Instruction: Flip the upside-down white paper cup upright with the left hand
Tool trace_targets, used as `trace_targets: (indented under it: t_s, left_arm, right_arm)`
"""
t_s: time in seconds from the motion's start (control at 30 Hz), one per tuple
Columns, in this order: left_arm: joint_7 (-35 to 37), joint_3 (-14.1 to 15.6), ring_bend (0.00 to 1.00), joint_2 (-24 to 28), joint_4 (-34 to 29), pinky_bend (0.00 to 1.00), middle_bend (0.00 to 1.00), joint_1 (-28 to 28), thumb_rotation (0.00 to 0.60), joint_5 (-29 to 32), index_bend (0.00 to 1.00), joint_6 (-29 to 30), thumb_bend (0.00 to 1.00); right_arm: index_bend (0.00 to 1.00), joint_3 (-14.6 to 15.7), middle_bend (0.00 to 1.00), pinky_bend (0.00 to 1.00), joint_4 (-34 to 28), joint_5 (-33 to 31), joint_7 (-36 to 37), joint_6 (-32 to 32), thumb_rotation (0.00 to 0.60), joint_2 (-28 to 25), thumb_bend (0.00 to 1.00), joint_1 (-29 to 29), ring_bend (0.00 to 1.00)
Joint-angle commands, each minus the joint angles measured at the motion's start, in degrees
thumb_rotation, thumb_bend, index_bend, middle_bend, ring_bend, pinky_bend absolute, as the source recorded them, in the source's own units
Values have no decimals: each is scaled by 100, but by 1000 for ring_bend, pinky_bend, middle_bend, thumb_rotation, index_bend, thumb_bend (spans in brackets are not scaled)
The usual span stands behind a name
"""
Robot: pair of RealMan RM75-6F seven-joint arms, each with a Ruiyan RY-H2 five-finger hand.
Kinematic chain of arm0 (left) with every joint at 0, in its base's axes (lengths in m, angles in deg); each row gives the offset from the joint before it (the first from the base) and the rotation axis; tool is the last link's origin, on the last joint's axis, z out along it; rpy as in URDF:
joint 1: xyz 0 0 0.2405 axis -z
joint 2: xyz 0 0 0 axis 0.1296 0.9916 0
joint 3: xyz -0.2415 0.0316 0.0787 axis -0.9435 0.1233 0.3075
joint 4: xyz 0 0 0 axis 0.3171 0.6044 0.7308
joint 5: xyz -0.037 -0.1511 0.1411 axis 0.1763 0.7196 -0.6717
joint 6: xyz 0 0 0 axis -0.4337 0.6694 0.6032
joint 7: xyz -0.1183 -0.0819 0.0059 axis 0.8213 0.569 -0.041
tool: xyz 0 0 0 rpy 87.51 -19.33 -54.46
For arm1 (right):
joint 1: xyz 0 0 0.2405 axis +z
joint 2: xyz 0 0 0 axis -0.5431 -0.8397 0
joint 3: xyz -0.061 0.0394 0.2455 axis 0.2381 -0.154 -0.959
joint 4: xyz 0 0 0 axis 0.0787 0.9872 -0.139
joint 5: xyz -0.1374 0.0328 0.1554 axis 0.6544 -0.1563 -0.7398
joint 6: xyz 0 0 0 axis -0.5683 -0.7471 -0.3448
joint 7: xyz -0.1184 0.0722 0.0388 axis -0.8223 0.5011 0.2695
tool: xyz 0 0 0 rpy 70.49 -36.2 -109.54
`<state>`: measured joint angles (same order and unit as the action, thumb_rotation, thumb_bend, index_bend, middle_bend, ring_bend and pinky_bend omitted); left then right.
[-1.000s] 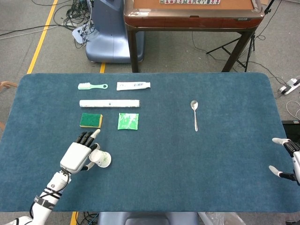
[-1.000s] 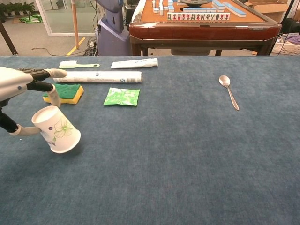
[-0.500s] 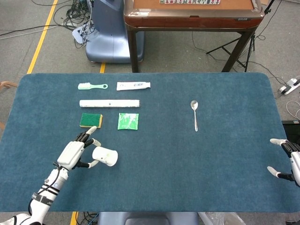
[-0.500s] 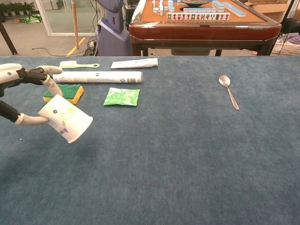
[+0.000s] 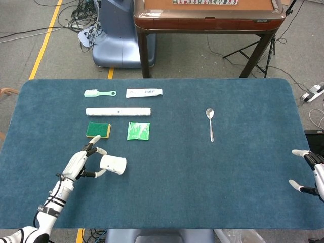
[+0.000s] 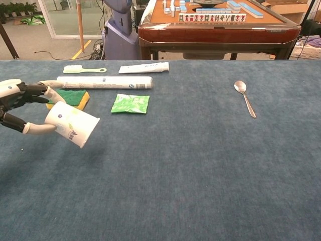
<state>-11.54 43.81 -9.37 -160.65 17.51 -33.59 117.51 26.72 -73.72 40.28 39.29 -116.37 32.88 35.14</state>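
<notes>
- Since a second ago: white paper cup [image 6: 72, 127] has swung from mouth-down and only slightly tilted to nearly on its side, mouth pointing toward table centre, closed base at the hand. Chest view shows it lifted clear of the cloth; a shadow lies beneath it.
- Left hand [image 5: 81, 162] has drawn back toward the table's left edge over the same span; the forearm now sits slightly higher in the head view.
- Right hand [image 5: 310, 171] much as before at the far right edge of the table [image 5: 202, 192], with only a slight shift.
- Left hand grasps the cup at its base end: thumb [image 6: 35, 129] under the cup wall, upper fingers [image 6: 50, 90] over the top. Remaining fingers spread, not wrapped tight.
- Right hand loose, fingers apart, nothing in it; touches no object.
- Cup sits front-left of the table, just in front of the yellow-green sponge [image 5: 98, 129] and left of the green packet [image 5: 138, 131]. Faint printed pattern on the cup's side.
- Cup interior not visible from either view; cannot tell whether anything is in it.
- Other items unchanged: white tube-like roll [image 5: 118, 111] behind the sponge; toothbrush [image 5: 99, 93] and toothpaste tube [image 5: 144, 92] at the far left rim; spoon [image 5: 210, 123] well apart to the right, bowl end away from the robot.
- Beyond the table: wooden game table [image 6: 218, 25] with tiles laid out on top.
</notes>
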Motion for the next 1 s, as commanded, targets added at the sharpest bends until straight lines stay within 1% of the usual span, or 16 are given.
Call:
trace_targets:
  t_s: [0.03, 0.33, 0.5, 0.6, 0.7, 0.8, 1.0]
  left_arm:
    - [75, 53, 0, -209, 283, 49, 0, -52, 600, -89, 589, 115, 206]
    - [143, 199, 0, -473, 819, 48, 0, -116, 600, -273, 569, 238, 206]
    - [149, 247, 0, -513, 964, 36, 0, -137, 600, -293, 567, 228, 206]
    - [154, 289, 0, -501, 1008, 34, 0, -143, 600, -298, 540, 179, 206]
    - [183, 337, 0, -461, 1018, 22, 0, -147, 600, -336, 450, 145, 206]
    - [155, 378, 0, -398, 1014, 5, 0, -151, 600, -389, 308, 144, 206]
    - [-271, 416, 0, -187, 890, 0, 0, -177, 600, -448, 137, 235, 206]
  right_arm:
    - [265, 1, 285, 574, -3, 3, -1, -8, 600, 0, 0, -3, 268]
    - [265, 9, 285, 575, -10, 23, -4, -14, 600, -4, 0, -3, 269]
    - [265, 12, 285, 574, -14, 29, 10, -18, 600, -11, 0, -5, 269]
    - [265, 14, 286, 574, -24, 33, 19, -27, 600, -22, 0, -10, 269]
    - [265, 18, 286, 575, -26, 42, 30, -33, 600, -28, 0, -14, 269]
    - [265, 19, 285, 574, -25, 42, 38, -27, 600, -31, 0, -12, 268]
    - [265, 24, 285, 574, -24, 55, 51, -33, 600, -36, 0, -14, 268]
